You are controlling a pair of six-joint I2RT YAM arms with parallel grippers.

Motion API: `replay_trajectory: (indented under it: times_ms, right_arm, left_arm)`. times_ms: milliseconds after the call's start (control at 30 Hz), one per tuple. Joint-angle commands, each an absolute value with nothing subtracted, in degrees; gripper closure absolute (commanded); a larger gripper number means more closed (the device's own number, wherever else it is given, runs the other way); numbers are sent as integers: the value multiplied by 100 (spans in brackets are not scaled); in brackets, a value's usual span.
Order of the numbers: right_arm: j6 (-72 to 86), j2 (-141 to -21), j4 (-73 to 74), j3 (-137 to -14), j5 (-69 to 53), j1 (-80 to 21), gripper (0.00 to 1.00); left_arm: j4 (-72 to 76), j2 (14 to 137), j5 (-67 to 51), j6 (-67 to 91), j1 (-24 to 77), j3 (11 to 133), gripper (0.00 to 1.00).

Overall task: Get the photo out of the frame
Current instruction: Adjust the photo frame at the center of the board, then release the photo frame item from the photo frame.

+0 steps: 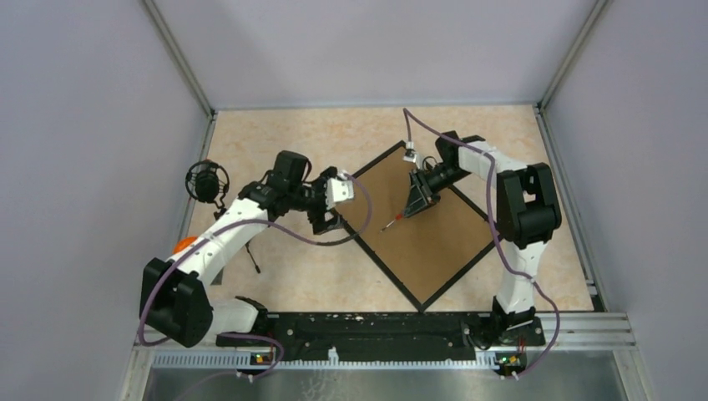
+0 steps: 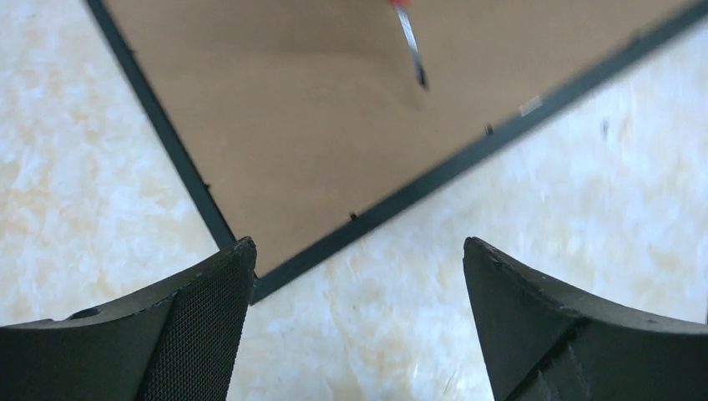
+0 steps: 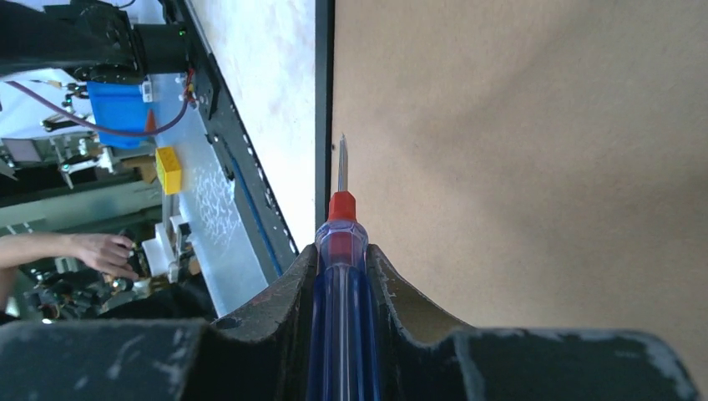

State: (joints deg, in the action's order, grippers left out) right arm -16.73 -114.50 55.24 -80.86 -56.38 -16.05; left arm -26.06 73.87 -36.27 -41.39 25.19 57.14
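Observation:
The frame (image 1: pixel 379 261) lies back-up on the table, turned like a diamond, with its brown board back (image 1: pixel 426 251) facing me. The photo is hidden. My left gripper (image 1: pixel 332 209) hovers open at the frame's left corner; in the left wrist view its fingers (image 2: pixel 200 317) straddle bare table beside the black frame edge (image 2: pixel 417 188). My right gripper (image 1: pixel 420 199) hangs over the board, shut on a blue-handled screwdriver (image 3: pixel 341 207). The screwdriver's tip (image 1: pixel 387 227) points down toward the board near the frame edge (image 3: pixel 324 109).
A black round device on a stand (image 1: pixel 206 181) and an orange object (image 1: pixel 185 245) sit by the left wall. Enclosure walls surround the table. A black rail (image 1: pixel 376 326) runs along the near edge. A person's hand (image 3: pixel 100 249) shows outside the cell.

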Motion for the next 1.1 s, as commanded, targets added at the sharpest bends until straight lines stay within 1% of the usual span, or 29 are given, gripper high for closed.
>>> replay_trajectory:
  times_ms: [0, 100, 133, 200, 333, 400, 533, 633, 800, 933, 1067]
  right_arm:
    - [-2108, -11384, 6113, -8674, -5698, -1550, 100]
    - [-2191, -11432, 6521, -9017, -5528, -1549, 100]
    - [-2257, -11412, 6605, -9042, -5416, -1547, 100]
    - [-2224, -11328, 6617, -8975, -5145, -1556, 100]
    - [-2064, -11180, 6604, -8851, -5047, -1564, 100]
    - [-1708, -10978, 6241, -8574, -5105, -1592, 100]
    - [-1317, -10871, 5844, -8365, -5104, -1847, 100]
    - [-1098, -10761, 5481, -8239, -4694, -2098, 100]
    - [-902, -10916, 5230, -8081, -4922, -2380, 100]
    - [-856, -10881, 5095, -7761, -5006, -2451, 100]
    - [-810, -10640, 4809, -7380, -4832, -2461, 100]
  left_arm:
    - [-4437, 7572, -4073, -7584, 2504, 5703, 5]
    - [-4579, 7733, -4303, -8537, 2503, 5756, 9]
    - [-4431, 7812, -4458, -8625, 2502, 5761, 10]
    - [-4035, 8039, -4777, -8474, 2625, 5877, 10]
    - [-3970, 8782, -4659, -8252, 3201, 6367, 16]
    - [-3971, 9152, -4752, -8158, 3251, 6596, 20]
    - [-4294, 9697, -4824, -8688, 3300, 6793, 33]
    - [-4105, 9768, -4772, -8823, 3349, 6638, 40]
    - [-3446, 9716, -4528, -8874, 3464, 6101, 55]
    - [-3396, 9752, -4465, -8868, 3526, 5986, 59]
    - [-3276, 9713, -4495, -8875, 3636, 5772, 59]
